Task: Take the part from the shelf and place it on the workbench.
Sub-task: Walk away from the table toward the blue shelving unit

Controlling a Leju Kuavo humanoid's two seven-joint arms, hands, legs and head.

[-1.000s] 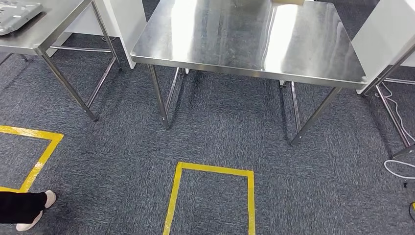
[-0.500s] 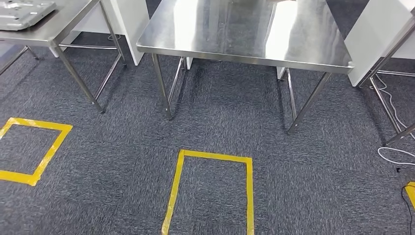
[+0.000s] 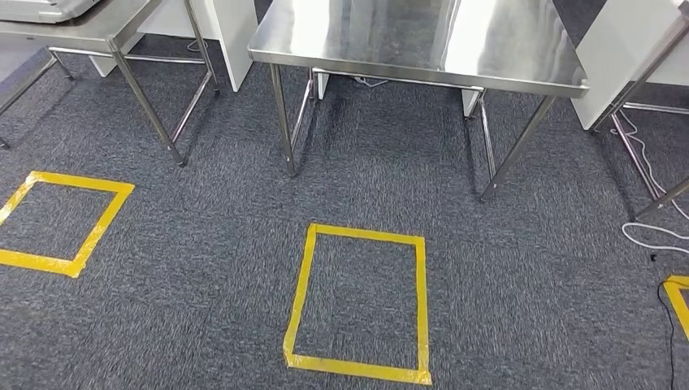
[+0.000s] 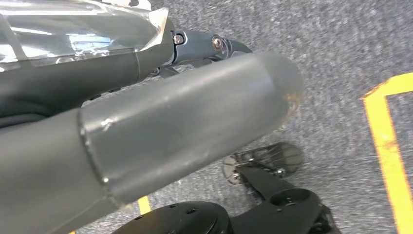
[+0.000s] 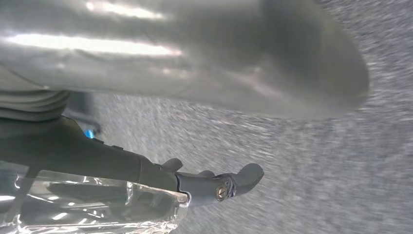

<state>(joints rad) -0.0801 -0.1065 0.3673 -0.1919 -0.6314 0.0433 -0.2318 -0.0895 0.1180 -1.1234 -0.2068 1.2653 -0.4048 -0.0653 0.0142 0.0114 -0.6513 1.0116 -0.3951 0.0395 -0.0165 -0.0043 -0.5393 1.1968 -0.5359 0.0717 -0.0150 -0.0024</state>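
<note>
I am looking down from the head camera at dark grey carpet [image 3: 203, 244] with a steel desk [image 3: 406, 41] straight ahead, its top bare and shining. A second desk [image 3: 89, 28] stands off to the left. On that one, at the very corner of the picture, lies a pale grey metal piece [image 3: 41, 8] cut off by the edge; I cannot tell for certain that this is the part. A yellow tape rectangle [image 3: 302, 284] is marked on the carpet in front of the middle desk, and another tape square [image 3: 81, 179] lies near the left desk. White panels [image 3: 231, 41] stand behind the desk legs, and a white cable [image 3: 650, 231] trails on the floor to the right. From the left wrist camera, the left hand [image 4: 160, 122] hangs above the carpet. Its thick grey thumb lies apart from the darker fingers [image 4: 204, 46], which are stretched out under a clear plastic wrap [image 4: 73, 29], with nothing between them. The right hand [image 5: 170, 58] looks the same in its own wrist view: thumb and fingers [image 5: 219, 185] spread with only carpet showing in the gap, holding nothing.
</note>
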